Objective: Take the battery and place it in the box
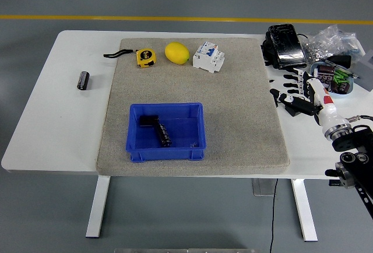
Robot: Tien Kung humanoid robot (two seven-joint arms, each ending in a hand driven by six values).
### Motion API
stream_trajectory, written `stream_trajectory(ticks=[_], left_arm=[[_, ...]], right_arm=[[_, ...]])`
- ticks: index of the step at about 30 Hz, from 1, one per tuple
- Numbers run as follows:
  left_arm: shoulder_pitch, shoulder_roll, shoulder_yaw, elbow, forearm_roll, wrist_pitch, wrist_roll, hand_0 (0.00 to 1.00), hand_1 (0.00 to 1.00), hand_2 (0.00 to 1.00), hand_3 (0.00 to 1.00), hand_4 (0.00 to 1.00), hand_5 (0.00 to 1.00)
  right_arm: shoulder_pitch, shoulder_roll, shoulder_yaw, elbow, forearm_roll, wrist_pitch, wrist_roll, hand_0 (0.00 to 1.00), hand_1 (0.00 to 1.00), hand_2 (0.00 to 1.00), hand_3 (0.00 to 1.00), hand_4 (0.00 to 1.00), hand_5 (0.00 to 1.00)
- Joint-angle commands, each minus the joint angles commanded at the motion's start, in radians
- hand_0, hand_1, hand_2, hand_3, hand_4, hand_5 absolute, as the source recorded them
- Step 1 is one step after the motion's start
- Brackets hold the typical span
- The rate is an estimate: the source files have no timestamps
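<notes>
Battery: you see one black battery (163, 134) lying inside the blue box, at about its middle, beside a flat black block (150, 120) in the box's far left part.
Second battery: you find another dark cylinder (83, 80) on the bare white table, left of the mat and well apart from the box.
Box: your blue box (166, 150) sits on the near middle of the grey mat (233, 125).
Right hand: you have the right hand (296, 90) over the table's right side, just off the mat's right edge, fingers spread and gripping nothing; its white and red forearm runs back to the lower right.
Left hand: you cannot see it in this view.
Far row on the mat: you see a yellow tape measure (145, 58), a lemon (177, 53) and a white circuit breaker (209, 57) lined up left to right.
Right clutter: you see a black device (285, 44), clear bags (333, 40) and a small tray of parts (334, 80) at the far right of the table (58, 136).
</notes>
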Motion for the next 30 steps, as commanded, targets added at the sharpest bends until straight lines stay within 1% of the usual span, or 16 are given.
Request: stream_trajectory(ticks=[2, 4, 5, 8, 10, 11, 16, 17, 22, 24, 26, 30], left_arm=[[0.002, 0.0, -0.004, 0.0, 0.008, -0.001, 0.002, 0.686, 0.637, 0.741, 0.673, 0.678, 0.513], [0.001, 0.0, -0.006, 0.0, 0.014, -0.002, 0.003, 0.686, 0.637, 0.741, 0.673, 0.678, 0.513], [0.001, 0.001, -0.005, 0.0, 0.014, -0.003, 0.002, 0.686, 0.64, 0.743, 0.671, 0.677, 0.512], [-0.002, 0.001, -0.005, -0.001, 0.016, -0.005, 0.002, 0.686, 0.64, 0.743, 0.671, 0.677, 0.512], [-0.003, 0.001, -0.001, 0.0, 0.012, -0.005, 0.001, 0.686, 0.64, 0.743, 0.671, 0.677, 0.512], [-0.003, 0.001, 0.001, 0.0, 0.007, -0.005, -0.001, 0.683, 0.638, 0.741, 0.671, 0.677, 0.514], [-0.006, 0.001, 0.013, 0.0, -0.009, -0.003, -0.005, 0.683, 0.638, 0.741, 0.671, 0.677, 0.514], [-0.006, 0.001, 0.017, 0.0, -0.014, -0.003, -0.007, 0.684, 0.638, 0.741, 0.67, 0.676, 0.514], [-0.008, 0.002, 0.026, -0.001, -0.026, -0.001, -0.011, 0.684, 0.638, 0.741, 0.67, 0.676, 0.514], [-0.01, 0.003, 0.028, -0.001, -0.029, -0.001, -0.012, 0.683, 0.637, 0.739, 0.666, 0.677, 0.515], [-0.012, 0.003, 0.031, -0.001, -0.031, -0.001, -0.013, 0.683, 0.637, 0.739, 0.666, 0.677, 0.515], [-0.016, 0.002, 0.031, 0.0, -0.032, 0.001, -0.015, 0.683, 0.634, 0.738, 0.667, 0.677, 0.516]], right_arm=[[-0.02, 0.019, 0.037, -0.001, 0.047, -0.007, 0.026, 0.76, 0.736, 0.816, 0.863, 0.998, 0.622], [-0.038, 0.036, 0.072, 0.005, 0.101, 0.002, 0.053, 0.76, 0.736, 0.816, 0.863, 0.998, 0.622], [-0.047, 0.042, 0.091, 0.012, 0.134, 0.013, 0.067, 0.808, 0.791, 0.825, 0.883, 0.998, 0.797], [-0.067, 0.05, 0.122, 0.028, 0.198, 0.049, 0.092, 0.808, 0.791, 0.825, 0.883, 0.998, 0.797], [-0.076, 0.05, 0.137, 0.036, 0.2, 0.074, 0.102, 0.808, 0.791, 0.825, 0.883, 0.998, 0.797], [-0.079, 0.049, 0.141, 0.039, 0.198, 0.085, 0.105, 0.822, 0.82, 0.839, 0.894, 0.998, 0.975], [-0.086, 0.055, 0.166, 0.046, 0.197, 0.125, 0.113, 0.822, 0.82, 0.839, 0.894, 0.998, 0.975], [-0.086, 0.057, 0.169, 0.046, 0.199, 0.127, 0.113, 0.825, 0.821, 0.843, 0.89, 0.998, 0.998], [-0.083, 0.062, 0.178, 0.05, 0.192, 0.13, 0.103, 0.825, 0.821, 0.843, 0.89, 0.998, 0.998], [-0.08, 0.065, 0.188, 0.053, 0.163, 0.118, 0.059, 0.822, 0.814, 0.849, 0.884, 0.998, 0.998], [-0.078, 0.066, 0.195, 0.052, 0.148, 0.125, 0.044, 0.822, 0.814, 0.849, 0.884, 0.998, 0.998], [-0.072, 0.072, 0.204, 0.05, 0.149, 0.133, 0.043, 0.82, 0.815, 0.849, 0.888, 0.998, 0.998]])
